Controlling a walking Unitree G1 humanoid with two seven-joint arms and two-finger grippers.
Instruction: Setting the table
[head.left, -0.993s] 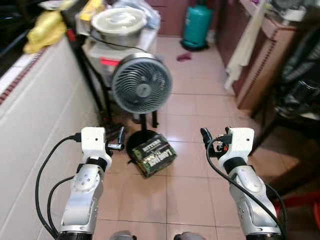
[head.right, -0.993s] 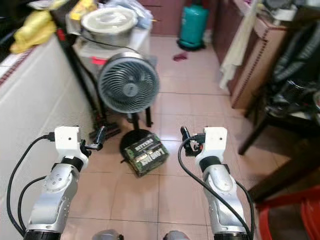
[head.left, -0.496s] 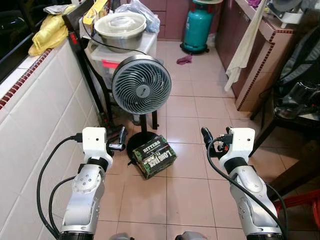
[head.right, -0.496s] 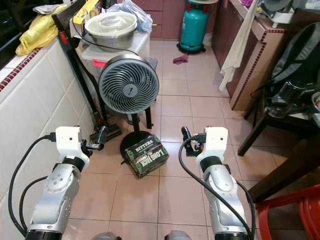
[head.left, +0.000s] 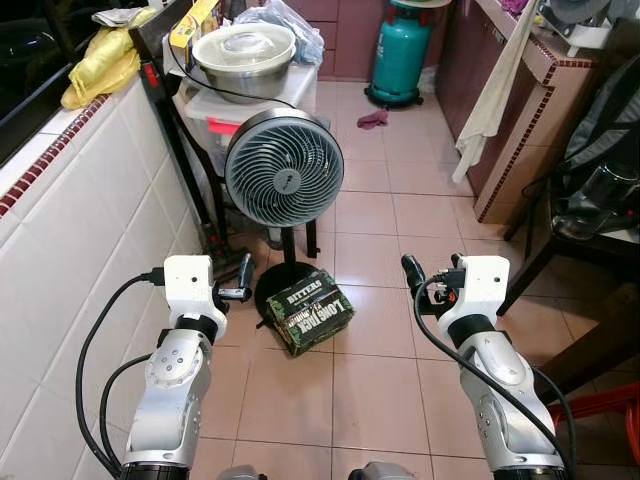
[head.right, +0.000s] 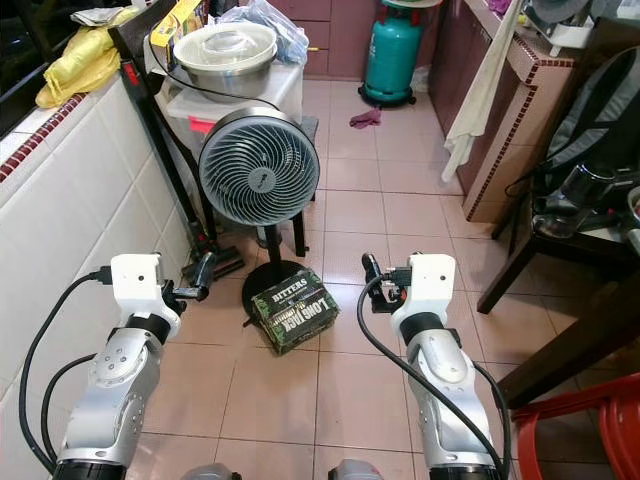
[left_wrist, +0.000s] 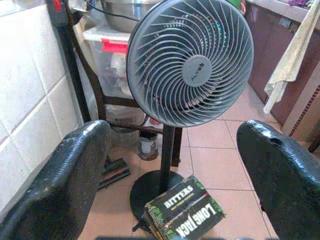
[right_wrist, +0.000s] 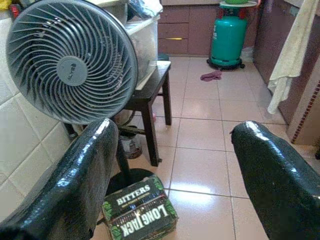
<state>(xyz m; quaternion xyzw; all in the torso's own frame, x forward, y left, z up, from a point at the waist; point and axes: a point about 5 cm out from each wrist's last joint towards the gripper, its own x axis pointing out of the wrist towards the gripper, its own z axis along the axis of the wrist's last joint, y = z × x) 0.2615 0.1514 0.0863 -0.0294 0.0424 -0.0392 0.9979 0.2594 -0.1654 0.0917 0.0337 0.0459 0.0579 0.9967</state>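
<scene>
Only the head camera has shifted slightly; left hand (left_wrist: 170, 170) and right hand (right_wrist: 172, 165) stand wide, empty, so steer past the pedestal fan (head.left: 278, 180) and Bitters carton (head.left: 310, 310).

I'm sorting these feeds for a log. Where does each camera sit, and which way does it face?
Left and right eye views: on the head, looking forward and down a tiled corridor; both silver arms show, left gripper and right gripper raised.
Left wrist view: on the left wrist, facing the fan between its open fingers.
Right wrist view: on the right wrist, facing fan and green gas cylinder between its open fingers.
All share the fan and the box.
</scene>
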